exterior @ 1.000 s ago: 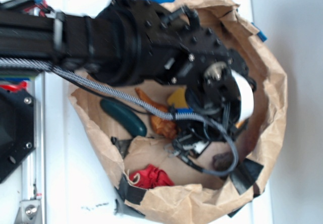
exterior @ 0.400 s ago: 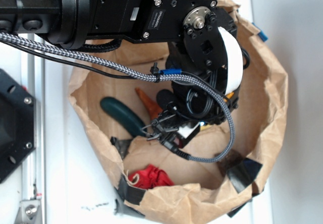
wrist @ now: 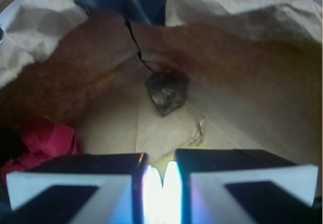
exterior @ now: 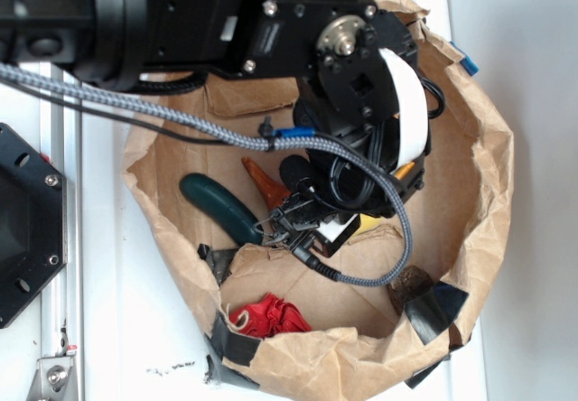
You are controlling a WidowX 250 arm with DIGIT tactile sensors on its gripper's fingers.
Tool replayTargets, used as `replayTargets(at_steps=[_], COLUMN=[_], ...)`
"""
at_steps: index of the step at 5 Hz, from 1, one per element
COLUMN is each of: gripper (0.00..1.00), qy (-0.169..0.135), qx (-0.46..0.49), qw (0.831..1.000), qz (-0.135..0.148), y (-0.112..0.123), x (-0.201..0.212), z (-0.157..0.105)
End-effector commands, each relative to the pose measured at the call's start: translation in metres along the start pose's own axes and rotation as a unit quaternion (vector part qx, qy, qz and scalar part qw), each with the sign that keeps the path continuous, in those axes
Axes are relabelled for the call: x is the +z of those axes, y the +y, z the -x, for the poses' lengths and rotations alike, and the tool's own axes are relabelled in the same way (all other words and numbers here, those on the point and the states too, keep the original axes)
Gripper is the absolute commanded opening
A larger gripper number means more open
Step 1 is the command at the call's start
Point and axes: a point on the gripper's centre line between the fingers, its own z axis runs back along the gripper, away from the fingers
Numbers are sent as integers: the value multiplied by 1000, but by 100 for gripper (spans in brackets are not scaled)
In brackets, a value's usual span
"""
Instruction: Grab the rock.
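A white desk (exterior: 144, 329) carries a crumpled brown paper bag (exterior: 492, 175) laid open like a bowl. On the bag's floor lie the rock (wrist: 167, 93) near a black tape patch (exterior: 433, 309), a red cloth (exterior: 268, 317), a dark green cucumber-shaped thing (exterior: 221, 207) and an orange piece (exterior: 265, 182).

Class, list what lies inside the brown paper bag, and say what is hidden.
Inside the brown paper bag: a dark rough rock, crumpled red cloth, a long dark green piece, an orange piece. The black robot arm covers the middle.
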Motion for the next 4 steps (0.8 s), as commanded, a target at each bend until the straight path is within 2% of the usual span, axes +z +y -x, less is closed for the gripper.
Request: replayTargets(at_steps=[1, 2, 3, 4], gripper=[100, 100, 100, 100], qy=[3, 8, 9, 19], qx=[-38, -59, -61, -60], qw=[999, 998, 998, 998], qz=[-33, -9, -20, -18], y=[-10, -16, -18, -17], x=[-19, -34, -46, -55], z=[-8, -8, -14, -21])
